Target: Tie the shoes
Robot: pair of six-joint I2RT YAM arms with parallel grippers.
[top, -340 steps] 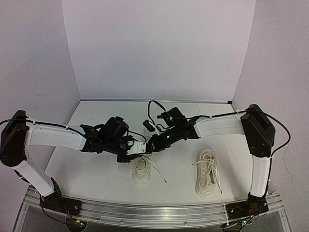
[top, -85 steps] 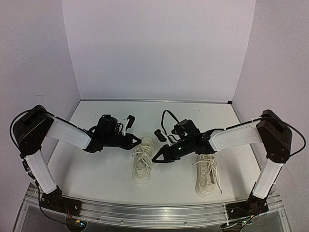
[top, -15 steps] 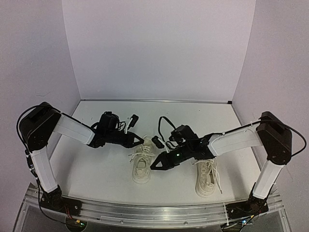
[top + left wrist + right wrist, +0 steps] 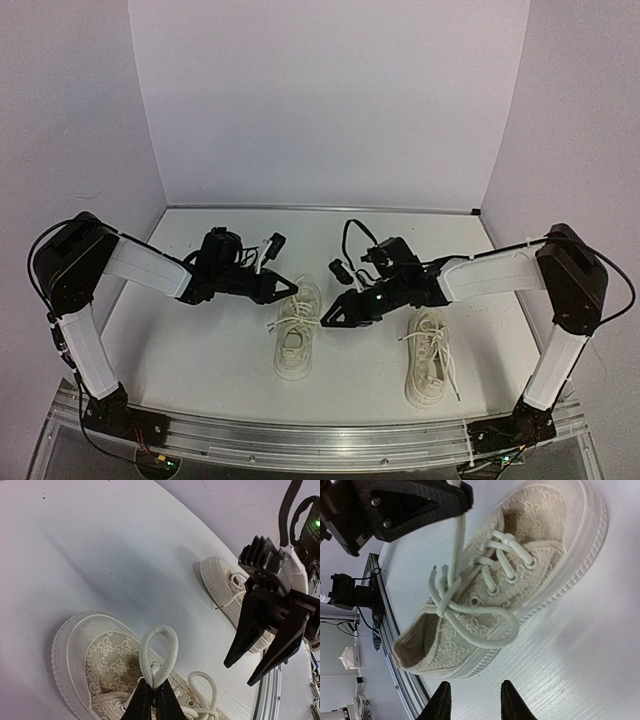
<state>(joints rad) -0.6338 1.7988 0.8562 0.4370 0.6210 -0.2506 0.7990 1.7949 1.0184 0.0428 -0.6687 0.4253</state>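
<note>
Two cream-white sneakers lie on the table, the left shoe (image 4: 295, 338) and the right shoe (image 4: 430, 358). My left gripper (image 4: 293, 290) is shut on a white lace loop (image 4: 161, 647) of the left shoe (image 4: 95, 655), holding it up above the toe end. A second loop (image 4: 487, 630) lies slack over the shoe's side (image 4: 520, 565). My right gripper (image 4: 326, 321) is open and empty, just right of that shoe; its fingertips (image 4: 441, 702) hover over bare table beside the sole. The right shoe also shows in the left wrist view (image 4: 223, 586).
The white table (image 4: 200, 350) is boxed in by pale walls at the back and sides. A metal rail (image 4: 300, 435) runs along the near edge. The right gripper (image 4: 262, 647) hangs open close beside the held loop.
My right gripper has drawn back a little from the left shoe's side, toward the far right. My left gripper still pinches the lace loop in about the same place.
</note>
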